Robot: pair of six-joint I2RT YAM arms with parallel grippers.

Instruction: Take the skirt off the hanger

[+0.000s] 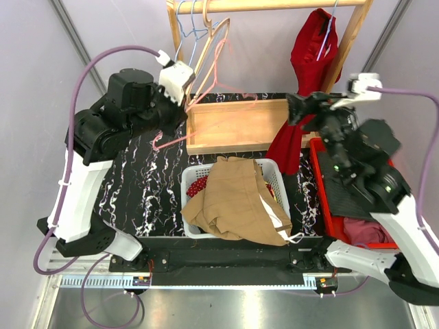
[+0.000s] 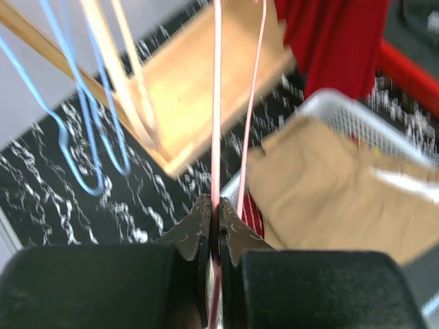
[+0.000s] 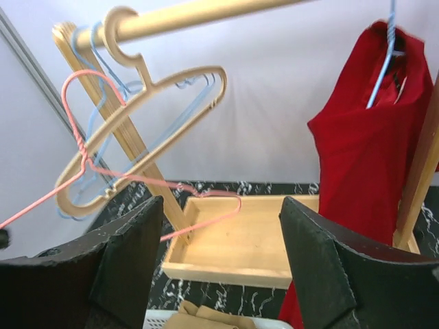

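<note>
The left tool (image 2: 214, 226) is pinched shut on a shoulder wire of a pink hanger (image 2: 216, 103), whose hook is free below the wooden rail (image 1: 274, 5), beside a wooden hanger (image 3: 178, 75). The pink hanger is bare and is held in the air by the tool, above the black marbled bench (image 1: 137, 178). Under the rail lies the rack's shallow wooden tray (image 1: 233, 127). Nearer the arms, the tan skirt (image 1: 236, 199) lies crumpled in a white basket (image 1: 188, 178), off the hanger, one edge draped over the basket's near rim. To the right, a red garment (image 1: 312, 48) hangs from a blue wire hanger (image 3: 392, 17). The right tool (image 3: 223, 253) is spread wide and holds nothing, just beside that garment, with a red bin (image 1: 317, 178) below it.
</note>
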